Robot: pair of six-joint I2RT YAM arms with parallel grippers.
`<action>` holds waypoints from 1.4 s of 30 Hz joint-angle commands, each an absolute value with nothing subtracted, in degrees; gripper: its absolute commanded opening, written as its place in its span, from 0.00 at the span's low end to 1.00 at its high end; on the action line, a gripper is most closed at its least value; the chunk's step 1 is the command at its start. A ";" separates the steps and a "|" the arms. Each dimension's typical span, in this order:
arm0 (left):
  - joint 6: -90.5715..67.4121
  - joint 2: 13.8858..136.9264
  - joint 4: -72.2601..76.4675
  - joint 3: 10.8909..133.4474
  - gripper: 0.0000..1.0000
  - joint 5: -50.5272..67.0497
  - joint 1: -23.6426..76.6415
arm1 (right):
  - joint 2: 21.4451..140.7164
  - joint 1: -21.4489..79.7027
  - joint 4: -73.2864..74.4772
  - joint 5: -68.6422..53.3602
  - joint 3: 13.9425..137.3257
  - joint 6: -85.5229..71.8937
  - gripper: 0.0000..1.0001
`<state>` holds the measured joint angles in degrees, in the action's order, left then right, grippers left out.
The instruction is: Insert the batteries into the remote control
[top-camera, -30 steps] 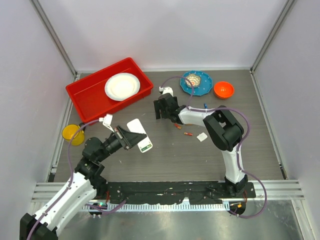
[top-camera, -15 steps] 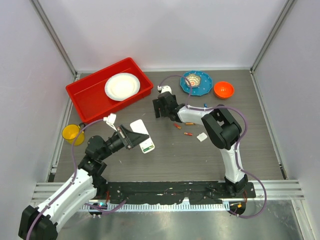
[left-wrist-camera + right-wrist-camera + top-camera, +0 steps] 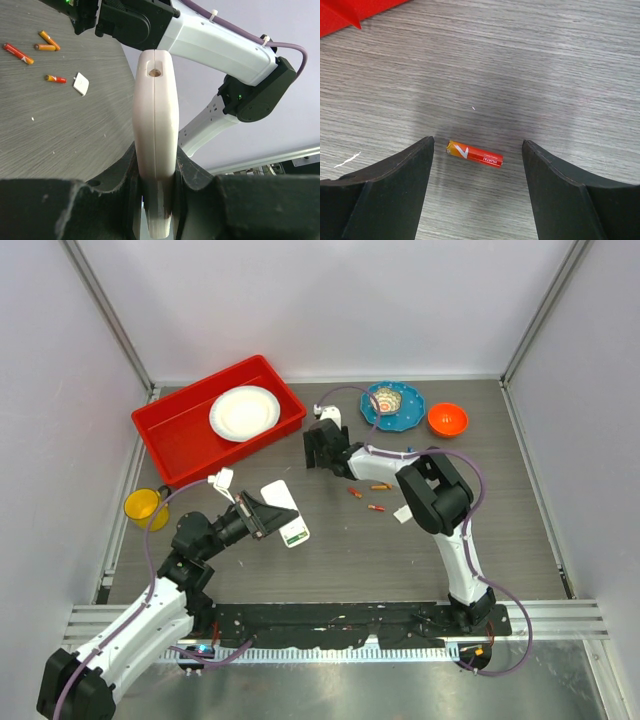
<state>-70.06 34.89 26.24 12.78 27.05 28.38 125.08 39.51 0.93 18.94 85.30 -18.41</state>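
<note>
My left gripper [image 3: 262,517] is shut on the white remote control [image 3: 282,510] and holds it roughly flat above the table. In the left wrist view the remote [image 3: 156,115] stands edge-on between the jaws of the left gripper [image 3: 156,200]. My right gripper [image 3: 318,447] is open and low over the table. In the right wrist view a red-orange battery [image 3: 475,153] lies flat between the spread fingers of the right gripper [image 3: 477,147], touching neither. Four more batteries [image 3: 377,486] lie right of centre, also in the left wrist view [image 3: 50,40].
A small white cover piece [image 3: 403,513] lies by the batteries. A red tray [image 3: 170,430] holding a white plate [image 3: 244,412] stands at the back left, its corner in the right wrist view [image 3: 350,10]. A yellow cup [image 3: 146,508] sits left. A blue plate [image 3: 393,404] and an orange bowl [image 3: 447,419] sit at the back right.
My right gripper has moved slightly away and to the left along the table. My left arm shifted the remote a little, then held still.
</note>
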 commanded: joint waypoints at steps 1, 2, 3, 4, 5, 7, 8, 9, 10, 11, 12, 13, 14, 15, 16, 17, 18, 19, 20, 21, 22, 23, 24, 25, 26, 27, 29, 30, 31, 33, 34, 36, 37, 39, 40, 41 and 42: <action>-69.61 34.63 29.71 12.92 0.00 27.42 28.12 | 126.21 40.43 2.81 21.35 87.01 -20.83 0.75; -69.61 34.72 29.62 12.92 0.00 27.51 28.12 | 126.38 40.78 2.81 21.79 86.92 -20.74 0.75; -69.61 34.63 29.71 12.92 0.00 27.51 28.12 | 126.56 40.96 2.99 21.97 86.92 -20.74 0.73; -69.61 34.72 29.71 12.83 0.00 27.51 28.21 | 126.65 41.13 3.42 22.32 87.01 -20.48 0.73; -69.61 34.89 29.79 12.83 0.00 27.51 28.21 | 126.82 41.13 3.69 22.59 87.36 -20.13 0.71; -69.70 34.81 29.79 12.75 0.00 27.51 28.21 | 127.44 41.75 4.57 23.20 87.63 -19.60 0.70; -69.78 34.89 29.79 12.83 0.00 27.51 28.21 | 127.53 41.84 4.74 23.46 87.71 -19.51 0.68; -69.87 34.81 29.79 12.83 0.00 27.51 28.21 | 127.53 42.01 5.09 23.55 87.80 -19.51 0.67; -69.87 34.98 29.71 12.92 0.00 27.60 28.21 | 127.70 42.10 5.18 23.55 87.89 -19.51 0.65; -69.87 34.98 29.79 12.92 0.00 27.60 28.13 | 127.71 42.10 5.36 23.64 87.80 -19.69 0.64; -69.87 35.07 29.79 12.92 0.00 27.60 28.21 | 127.71 42.27 5.54 23.90 87.89 -19.60 0.64; -69.87 35.16 29.88 12.92 0.00 27.68 28.13 | 127.79 42.28 5.54 23.91 87.80 -19.60 0.63; -69.87 35.24 30.06 12.92 0.00 27.60 28.13 | 127.62 42.36 5.62 23.91 87.72 -19.60 0.62; -69.87 35.42 30.15 12.92 0.00 27.68 28.21 | 127.62 42.45 5.45 23.91 87.63 -19.51 0.61; -69.87 35.42 30.32 12.92 0.00 27.86 28.13 | 127.53 42.36 5.54 23.91 87.63 -19.42 0.61; -69.96 35.51 30.41 12.92 0.00 27.77 28.21 | 127.36 42.45 5.62 23.82 87.45 -19.42 0.59; -69.96 35.51 30.50 12.83 0.00 27.86 28.21 | 127.27 42.36 5.54 23.82 87.45 -19.42 0.57; -69.96 35.51 30.41 13.01 0.00 27.86 28.21 | 127.18 42.45 5.54 23.64 87.45 -19.51 0.56; -69.96 35.59 30.41 13.01 0.00 27.95 28.13 | 127.09 42.45 5.54 23.47 87.36 -19.60 0.52; -69.96 35.51 30.41 12.92 0.00 27.86 28.13 | 127.00 42.45 5.71 23.29 87.36 -19.77 0.49; -69.96 35.51 30.41 13.01 0.00 27.86 28.12 | 127.00 42.45 5.63 23.20 87.28 -19.86 0.46; -69.96 35.42 30.41 12.92 0.00 27.86 28.21 | 127.00 42.54 5.63 23.03 87.10 -19.95 0.42; -69.96 35.33 30.41 12.83 0.00 27.86 28.13 | 126.83 42.45 5.54 23.11 86.93 -20.21 0.40; -70.05 35.33 30.32 12.83 0.00 27.86 28.21 | 126.65 42.36 5.45 22.94 86.84 -20.21 0.39; -69.96 35.25 30.32 12.83 0.00 27.86 28.21 | 126.56 42.45 5.36 22.94 86.31 -20.39 0.37; -69.96 34.90 30.15 12.92 0.00 27.86 28.21 | 126.04 42.36 5.10 23.03 86.05 -20.48 0.36; -69.79 34.63 29.71 12.92 0.00 27.69 28.13 | 125.07 42.45 4.66 23.73 84.74 -20.83 0.33; -69.70 34.37 29.62 12.92 0.00 27.69 28.21 | 123.33 42.45 4.14 23.90 84.12 -21.09 0.32; -69.44 34.28 29.10 13.09 0.00 27.60 28.13 | 122.01 42.45 4.13 24.08 83.59 -21.27 0.31; -69.26 34.19 29.00 13.27 0.00 27.42 28.13 | 119.37 42.45 4.13 24.34 81.39 -21.36 0.31; -69.26 34.36 29.00 13.36 0.00 27.42 28.21 | 115.88 42.45 4.30 24.35 79.65 -21.27 0.31; -69.17 34.72 29.00 13.71 0.00 27.34 28.13 | 112.08 42.63 5.35 24.08 77.62 -20.83 0.30; -69.17 35.15 29.44 13.71 0.00 27.33 28.12 | 108.84 42.71 6.06 23.82 76.56 -20.57 0.30; -69.26 35.94 30.32 13.54 0.00 27.42 28.12 | 105.31 43.41 7.11 21.81 72.88 -19.08 0.30; -69.34 36.38 31.37 13.54 0.00 27.33 28.21 | 103.99 43.85 7.64 21.62 70.34 -18.55 0.30; -69.43 37.26 31.99 13.45 0.00 27.33 28.13 | 101.02 44.55 7.99 21.01 68.92 -17.07 0.30; -69.96 37.70 32.69 13.19 0.00 27.51 28.21 | 99.68 45.26 8.09 20.57 67.34 -16.09 0.30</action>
